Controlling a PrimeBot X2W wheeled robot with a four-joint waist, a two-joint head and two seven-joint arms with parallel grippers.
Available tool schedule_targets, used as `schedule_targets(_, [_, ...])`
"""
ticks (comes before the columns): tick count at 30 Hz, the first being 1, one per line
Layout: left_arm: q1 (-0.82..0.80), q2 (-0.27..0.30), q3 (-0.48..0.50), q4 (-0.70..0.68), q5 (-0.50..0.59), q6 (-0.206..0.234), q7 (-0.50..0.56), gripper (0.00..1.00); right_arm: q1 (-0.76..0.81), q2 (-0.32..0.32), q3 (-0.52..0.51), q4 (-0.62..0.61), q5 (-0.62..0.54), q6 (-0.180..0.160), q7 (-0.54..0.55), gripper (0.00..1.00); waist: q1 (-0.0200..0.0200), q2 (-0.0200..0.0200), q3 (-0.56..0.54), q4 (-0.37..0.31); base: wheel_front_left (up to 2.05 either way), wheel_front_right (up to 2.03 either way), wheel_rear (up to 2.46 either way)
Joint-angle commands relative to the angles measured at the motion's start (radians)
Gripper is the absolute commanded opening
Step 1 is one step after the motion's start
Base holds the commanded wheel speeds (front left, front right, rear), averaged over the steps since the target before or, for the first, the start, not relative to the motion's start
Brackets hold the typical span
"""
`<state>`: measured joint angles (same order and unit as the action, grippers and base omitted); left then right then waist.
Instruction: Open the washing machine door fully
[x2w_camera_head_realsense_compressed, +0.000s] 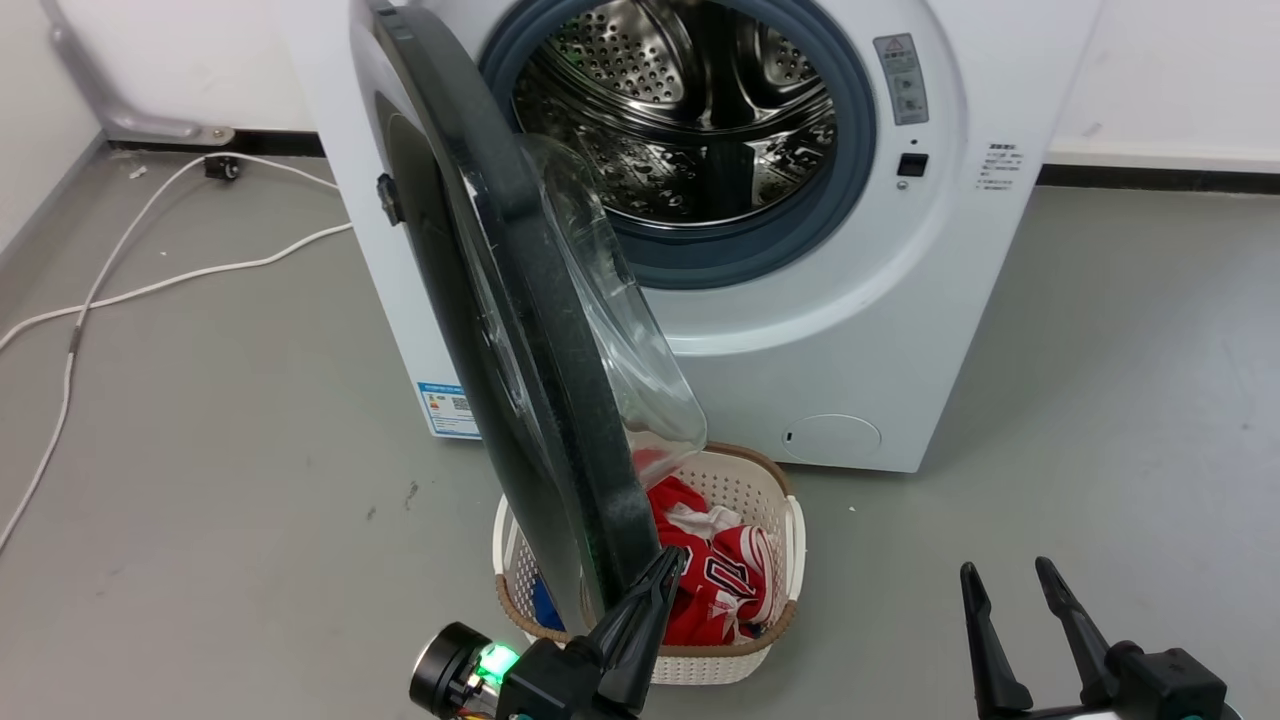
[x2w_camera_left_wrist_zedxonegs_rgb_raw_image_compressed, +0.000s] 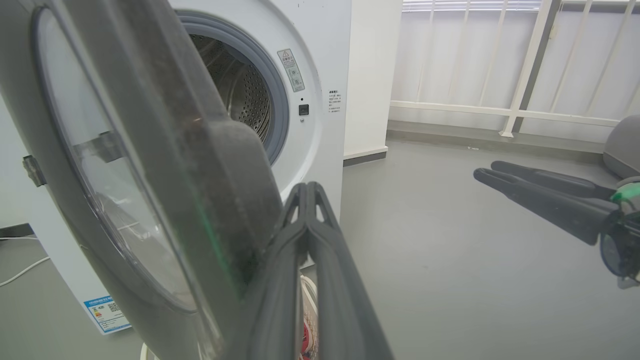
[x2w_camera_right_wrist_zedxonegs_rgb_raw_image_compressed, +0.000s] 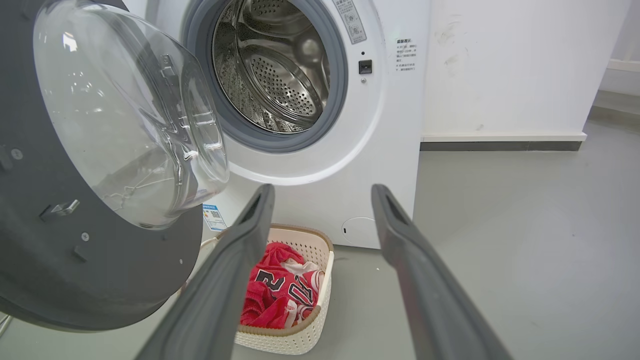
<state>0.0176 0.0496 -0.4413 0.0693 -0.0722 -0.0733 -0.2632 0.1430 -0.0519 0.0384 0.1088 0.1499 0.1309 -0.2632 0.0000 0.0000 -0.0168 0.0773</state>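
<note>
The door (x2w_camera_head_realsense_compressed: 500, 250) is standing half open before the washing machine (x2w_camera_head_realsense_compressed: 850, 330), above a basket (x2w_camera_head_realsense_compressed: 772, 478). The left gripper (x2w_camera_head_realsense_compressed: 670, 560) is resting at its lower rim, fingers pressed together; the right gripper (x2w_camera_head_realsense_compressed: 1008, 572) is holding its fingers wide.

Large round glossy washing machine door (x2w_camera_head_realsense_compressed: 550, 400): black rim recorded, clear glass bowl (x2w_camera_head_realsense_compressed: 620, 340) at centre. Big box-shaped front-loading washing machine (x2w_camera_head_realsense_compressed: 860, 330): white; blue label (x2w_camera_head_realsense_compressed: 447, 408) at lower left; grey seal (x2w_camera_head_realsense_compressed: 850, 190); perforated silver drum (x2w_camera_head_realsense_compressed: 690, 110). Near, plastic lattice basket (x2w_camera_head_realsense_compressed: 770, 480): cream, brown-edged. Crumpled jersey (x2w_camera_head_realsense_compressed: 720, 580) inside: red, white trim, black numerals.
</note>
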Motion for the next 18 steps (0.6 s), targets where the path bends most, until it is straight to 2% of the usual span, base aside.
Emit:
schedule_targets(1, [0.007,0.003,0.020,0.000,0.003,0.012,-0.002,0.00,-0.005,0.003,0.002,0.004,0.007,0.000,-0.002,1.00,0.0000,0.0000,-0.003,0.016,0.00,0.00,0.00])
schedule_targets(18, [0.043,0.003,0.048,-0.052,0.020,0.027,-0.001,0.00,0.021,0.003,0.031,0.025,0.034,0.000,-0.002,1.00,0.0000,0.0000,-0.003,0.171,0.00,0.00,0.00])
